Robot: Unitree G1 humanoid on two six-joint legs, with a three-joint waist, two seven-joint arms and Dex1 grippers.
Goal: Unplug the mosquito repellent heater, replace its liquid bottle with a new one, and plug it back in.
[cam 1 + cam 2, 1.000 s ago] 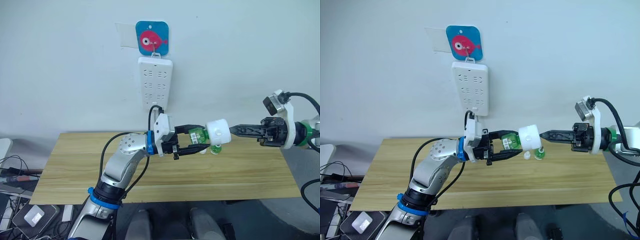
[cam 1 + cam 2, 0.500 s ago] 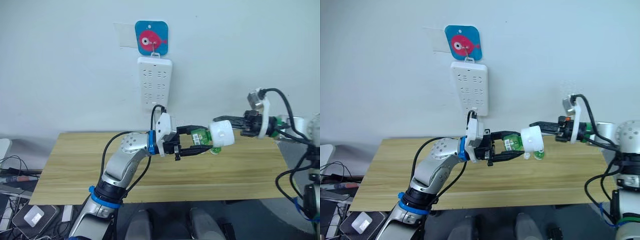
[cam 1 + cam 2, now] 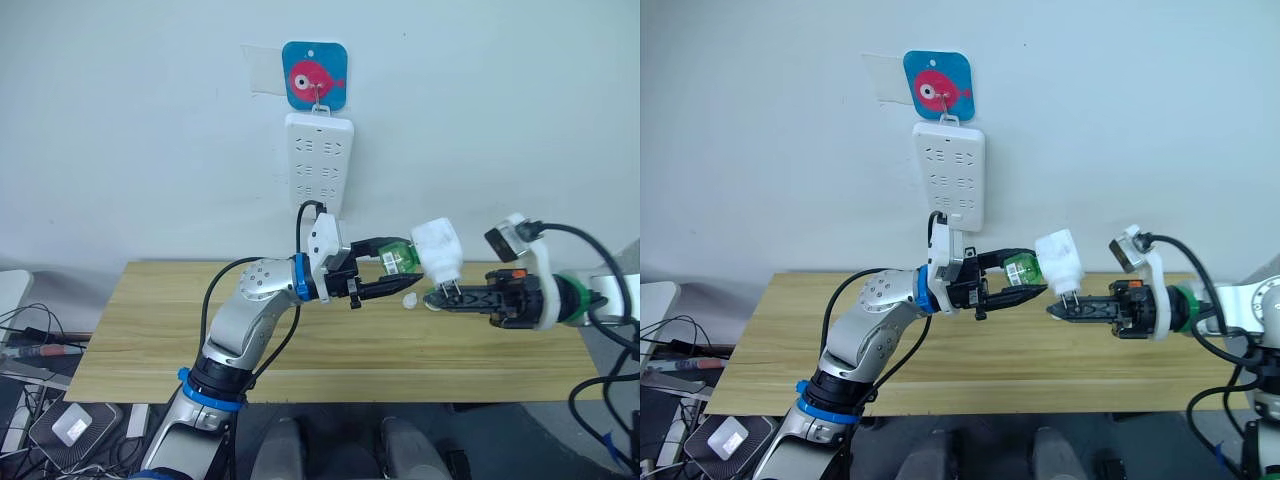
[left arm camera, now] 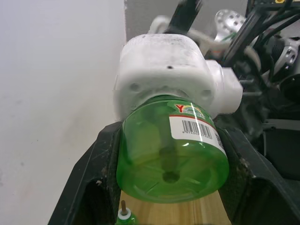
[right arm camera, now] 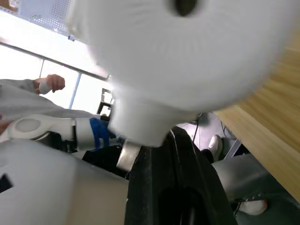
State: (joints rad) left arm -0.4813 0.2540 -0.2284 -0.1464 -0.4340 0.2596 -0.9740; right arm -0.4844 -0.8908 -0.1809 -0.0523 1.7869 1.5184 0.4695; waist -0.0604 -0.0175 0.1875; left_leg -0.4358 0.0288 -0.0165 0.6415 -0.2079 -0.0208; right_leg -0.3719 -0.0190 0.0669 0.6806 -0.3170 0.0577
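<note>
The mosquito repellent heater is held in the air above the table, tilted, with its green liquid bottle screwed into it. My left gripper is shut on that bottle, one black finger on each side. The heater's two metal prongs point down. My right gripper lies level just under the heater, fingers together, tips against the prongs. I cannot tell whether a prong is clamped. A second small green bottle and a white cap stand on the table below.
The long white power strip hangs on the wall from a blue fish hook, above and left of the heater. The wooden table spreads out below both arms. A person's hand shows far behind my left arm.
My right gripper has moved sideways and is now beneath the heater, at the prongs. The heater has tipped so its prongs point down. The left gripper still holds the bottle.
</note>
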